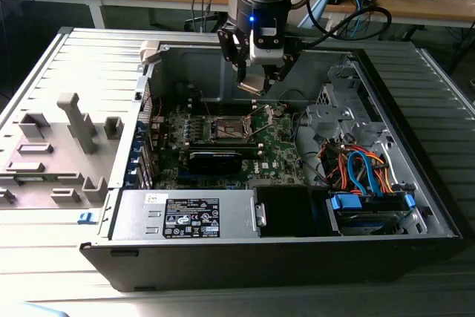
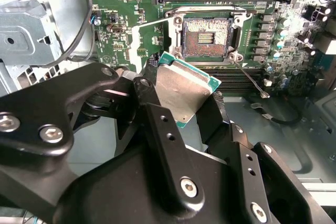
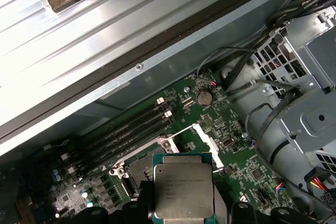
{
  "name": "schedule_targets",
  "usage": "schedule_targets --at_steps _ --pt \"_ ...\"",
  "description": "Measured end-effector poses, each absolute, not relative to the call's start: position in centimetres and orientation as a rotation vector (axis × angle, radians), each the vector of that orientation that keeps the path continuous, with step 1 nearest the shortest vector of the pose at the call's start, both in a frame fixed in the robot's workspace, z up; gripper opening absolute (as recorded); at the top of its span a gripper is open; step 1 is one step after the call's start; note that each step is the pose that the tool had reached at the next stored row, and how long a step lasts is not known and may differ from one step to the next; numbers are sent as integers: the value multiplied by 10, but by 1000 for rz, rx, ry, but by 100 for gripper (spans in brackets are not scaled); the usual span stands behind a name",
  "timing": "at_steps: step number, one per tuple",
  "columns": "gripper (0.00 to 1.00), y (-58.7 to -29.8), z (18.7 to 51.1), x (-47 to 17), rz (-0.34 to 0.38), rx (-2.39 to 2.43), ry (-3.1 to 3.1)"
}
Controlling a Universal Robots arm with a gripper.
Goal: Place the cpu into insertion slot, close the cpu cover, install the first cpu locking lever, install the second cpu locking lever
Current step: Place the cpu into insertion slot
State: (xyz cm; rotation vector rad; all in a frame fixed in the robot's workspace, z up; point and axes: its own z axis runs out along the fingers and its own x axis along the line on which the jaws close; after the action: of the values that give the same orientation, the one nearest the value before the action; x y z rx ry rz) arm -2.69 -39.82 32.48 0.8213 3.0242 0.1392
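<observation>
My black two-fingered gripper (image 2: 184, 106) has its jaws clamped on the cpu (image 2: 181, 90), a small flat square chip with a pale silvery-grey metal face and a green edge, one finger pressing on each side. In the first wrist view the cpu (image 3: 182, 190) faces the camera. In the exterior view the gripper (image 1: 256, 83) hangs in the air inside the open black-and-grey computer case (image 1: 223, 261), with the chip (image 1: 252, 85) tilted.

The insertion slot (image 2: 206, 36), a small square socket with a dark centre and a silver rim, lies on the green circuit board (image 1: 278, 146), well apart from the chip. Its contacts are uncovered. The cpu cover (image 3: 210, 142), a thin silver metal frame plate, sits at one edge of the socket, off its centre.
</observation>
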Motion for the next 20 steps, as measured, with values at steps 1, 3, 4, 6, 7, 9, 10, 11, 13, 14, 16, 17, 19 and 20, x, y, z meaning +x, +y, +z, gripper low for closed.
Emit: schedule_targets --at_steps 1,3,4,6,7,9,10,11,13,14,16,17,19,20 --pt "55 -398 325 -27 139 822 3024" --pt "55 -398 325 -27 139 825 3023" --pt "55 -398 325 -27 139 826 3023" --pt "55 -398 325 -27 139 828 3022" --pt "55 -398 325 -27 139 829 3022" --pt "55 -398 325 -27 139 832 3021" --pt "55 -398 325 -27 139 834 3020" --pt "55 -398 325 -27 139 835 3020" --pt "55 -398 325 -27 139 838 3019" --pt "55 -398 325 -27 139 840 3018" --pt "55 -398 325 -27 139 844 3017" --pt "55 -398 325 -27 139 846 3017" --pt "55 -398 325 -27 139 851 3015" --pt "55 -398 325 -27 139 852 3015"
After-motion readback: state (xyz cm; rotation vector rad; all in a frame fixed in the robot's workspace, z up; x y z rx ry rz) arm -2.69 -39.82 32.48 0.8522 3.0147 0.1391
